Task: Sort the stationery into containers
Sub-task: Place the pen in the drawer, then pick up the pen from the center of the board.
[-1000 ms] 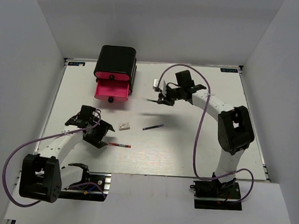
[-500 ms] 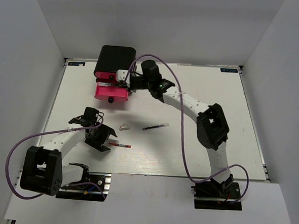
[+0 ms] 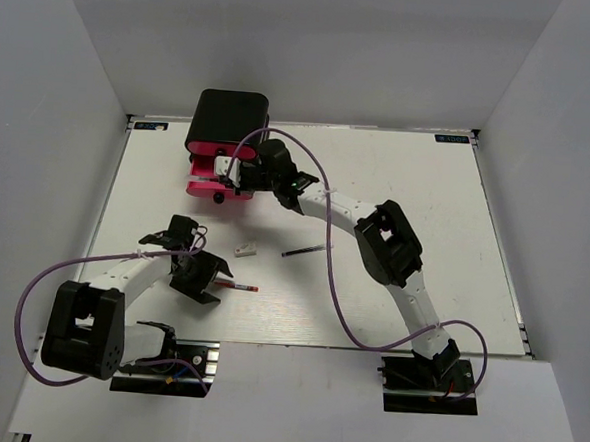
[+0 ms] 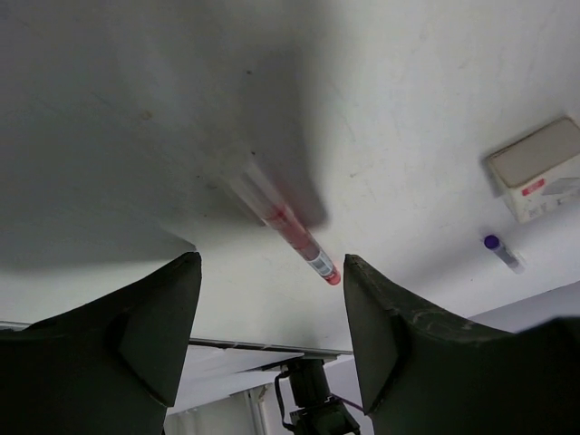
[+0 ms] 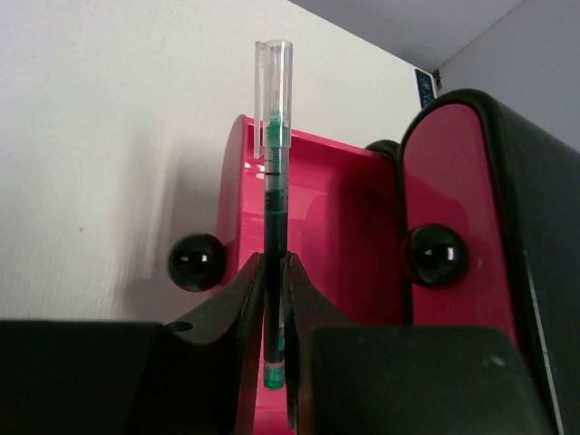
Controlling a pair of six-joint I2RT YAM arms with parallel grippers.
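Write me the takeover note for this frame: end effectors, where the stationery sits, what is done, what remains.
Right end effector: shut on the green pen, at the open pink drawer of the black chest.
Left end effector: open above the red pen, not gripping it.
On the table: eraser, dark blue pen, red pen.
Done: drawer open, green pen picked up.
Left: release the green pen, then stow the other three.

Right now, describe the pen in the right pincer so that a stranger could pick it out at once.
Find the black mini chest at the far left of the table, one pink drawer pulled open. Over that drawer the right pincer grips a thin green-ink pen with a clear cap. The red pen and dark pen lie loose on the table; this one alone is gripped.
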